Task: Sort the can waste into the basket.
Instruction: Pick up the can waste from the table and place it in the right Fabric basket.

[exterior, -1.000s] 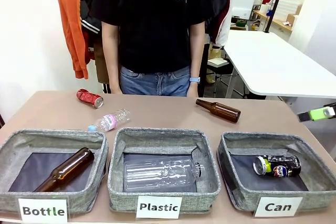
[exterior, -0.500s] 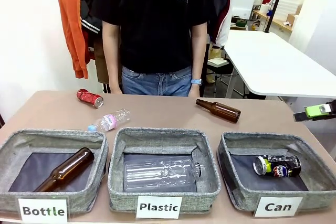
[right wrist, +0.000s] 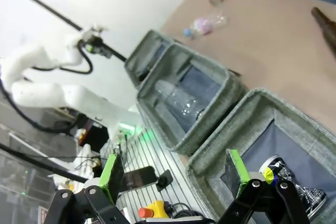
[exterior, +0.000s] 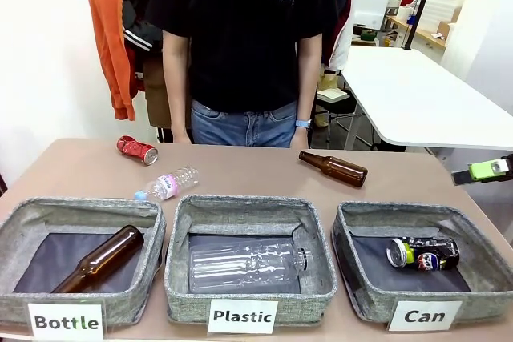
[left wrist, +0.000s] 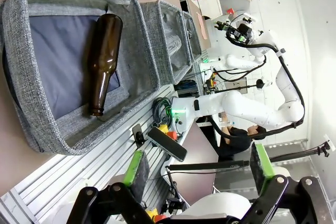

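A crushed red can (exterior: 137,150) lies on the table at the far left, near the person. A black can (exterior: 422,252) with a silver top lies on its side on the dark floor of the grey basket (exterior: 401,212) labelled "Can", at the front right. One green-padded finger (exterior: 487,171) of my right gripper pokes in at the right edge, above and behind that basket. In the right wrist view my right gripper (right wrist: 173,174) is open and holds nothing, with the black can (right wrist: 294,184) and the basket (right wrist: 236,124) below it. My left gripper (left wrist: 198,166) is open and holds nothing, off the table's front left.
The "Bottle" bin (exterior: 80,207) holds a brown glass bottle (exterior: 100,259). The "Plastic" bin (exterior: 248,204) holds a clear bottle (exterior: 248,264). Loose on the table are a pink-labelled plastic bottle (exterior: 167,183) and a brown bottle (exterior: 335,168). The person (exterior: 240,38) stands at the far edge.
The person has shifted slightly to the right. My right gripper's finger has hardly moved at the right edge. The cans lie where they were.
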